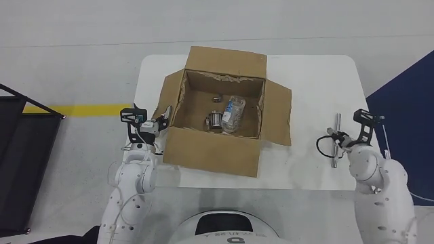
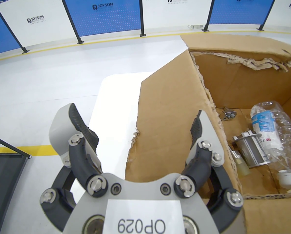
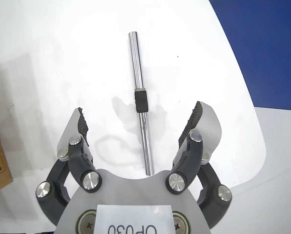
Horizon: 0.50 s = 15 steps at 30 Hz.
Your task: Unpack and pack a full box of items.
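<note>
My left gripper point(image 2: 135, 113) sits wide open beside the left flap of the open brown cardboard box point(image 1: 211, 152), my right gripper point(image 3: 138, 108) wide open over the shiny steel rod point(image 3: 137, 69) on the white table point(image 1: 312, 88).

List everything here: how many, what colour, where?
Table: one, white, under everything.
Cardboard box: one, brown, open, mid-table.
Plastic bottle: one, clear, lying in box.
Metal cylinder: one, silver, in box beside bottle.
Small fitting: one, silver, in box near far wall.
Metal rod: one, silver with black band, on table right of box.
Left claw: one, grey and black, open, at box's left flap.
Right claw: one, grey and black, open, over rod.
</note>
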Each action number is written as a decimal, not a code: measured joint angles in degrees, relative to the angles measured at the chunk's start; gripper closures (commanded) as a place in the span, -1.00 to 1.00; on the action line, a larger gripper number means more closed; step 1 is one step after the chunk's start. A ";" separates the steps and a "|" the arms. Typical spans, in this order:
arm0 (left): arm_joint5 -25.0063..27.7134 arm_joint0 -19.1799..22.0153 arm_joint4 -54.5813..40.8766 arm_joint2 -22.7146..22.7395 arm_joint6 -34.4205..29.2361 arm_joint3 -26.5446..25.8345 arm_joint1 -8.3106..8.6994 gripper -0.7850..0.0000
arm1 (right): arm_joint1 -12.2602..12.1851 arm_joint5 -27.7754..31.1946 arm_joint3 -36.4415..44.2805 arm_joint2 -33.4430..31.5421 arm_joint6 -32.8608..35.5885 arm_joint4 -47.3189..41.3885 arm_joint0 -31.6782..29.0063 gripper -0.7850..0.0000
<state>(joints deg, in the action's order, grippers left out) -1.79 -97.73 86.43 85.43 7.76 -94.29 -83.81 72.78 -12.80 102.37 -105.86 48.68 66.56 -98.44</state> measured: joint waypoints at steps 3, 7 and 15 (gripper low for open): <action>0.00 0.00 0.00 0.00 0.00 0.00 0.00 -1.00 | -0.13 1.06 -3.10 1.12 0.51 1.04 2.12 0.09; 0.00 0.00 0.00 0.00 0.00 0.00 0.00 -1.00 | -0.22 -0.57 -7.07 2.00 1.03 2.92 5.09 0.13; 0.00 0.00 0.00 0.00 0.00 0.00 0.00 -1.00 | -0.36 -0.87 -9.54 3.15 0.96 5.64 6.56 0.50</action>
<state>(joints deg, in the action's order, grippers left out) -1.79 -97.73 86.43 85.43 7.76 -94.29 -83.81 72.42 -13.67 92.83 -102.71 49.64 72.20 -91.88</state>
